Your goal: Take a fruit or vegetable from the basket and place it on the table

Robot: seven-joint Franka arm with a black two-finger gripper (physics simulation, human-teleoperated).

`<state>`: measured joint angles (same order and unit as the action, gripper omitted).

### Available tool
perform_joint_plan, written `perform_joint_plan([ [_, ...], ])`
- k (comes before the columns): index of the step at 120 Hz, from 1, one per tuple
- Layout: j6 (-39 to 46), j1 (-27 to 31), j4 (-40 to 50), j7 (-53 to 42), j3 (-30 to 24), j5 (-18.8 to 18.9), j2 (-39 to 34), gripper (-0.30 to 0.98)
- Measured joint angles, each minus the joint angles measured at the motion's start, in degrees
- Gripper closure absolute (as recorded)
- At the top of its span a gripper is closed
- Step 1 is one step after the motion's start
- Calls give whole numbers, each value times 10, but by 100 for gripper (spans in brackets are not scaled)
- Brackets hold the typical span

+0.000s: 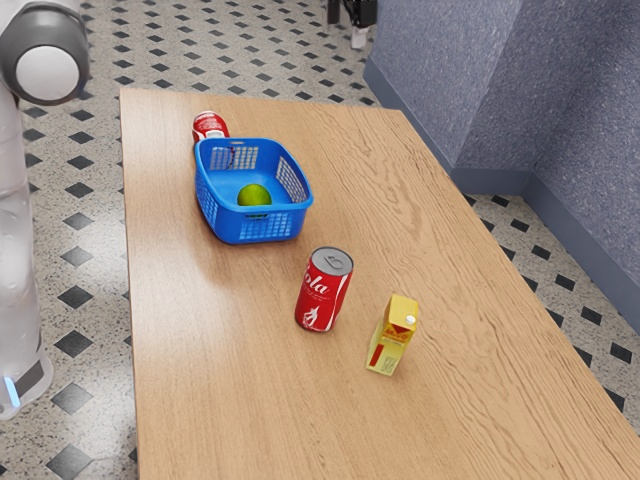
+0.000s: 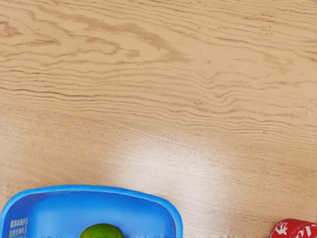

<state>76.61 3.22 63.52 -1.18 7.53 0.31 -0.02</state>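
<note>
Reaching step, we judge: green fruit [image 1: 254, 196] sits in blue basket [image 1: 208, 208] on table [image 1: 220, 370]. Gripper [image 1: 352, 20] released or clenched, we can't tell. Next, we centre above fruit, descend inside rim.

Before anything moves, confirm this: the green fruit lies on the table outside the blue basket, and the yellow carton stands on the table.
Not right: the green fruit lies inside the blue basket, as the exterior view shows. The rest holds: the yellow carton stands on the table.
</note>
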Motion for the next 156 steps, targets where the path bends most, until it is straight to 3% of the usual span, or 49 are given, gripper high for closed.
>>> perform_joint_plan([
  [12,1,-34,0,0,47,-4,46,0],
  [19,4,-10,0,0,62,-19,75,0],
  [30,6,28,0,-1,68,-31,88,0],
  [60,12,26,16,-2,69,-36,95,0],
  [80,105,28,289,-8,40,-21,-19,0],
  [89,150,25,360,-11,35,-6,-43,0],
  [131,278,24,517,-37,44,13,-108,0],
  [156,315,23,548,-56,44,27,-120,0],
])
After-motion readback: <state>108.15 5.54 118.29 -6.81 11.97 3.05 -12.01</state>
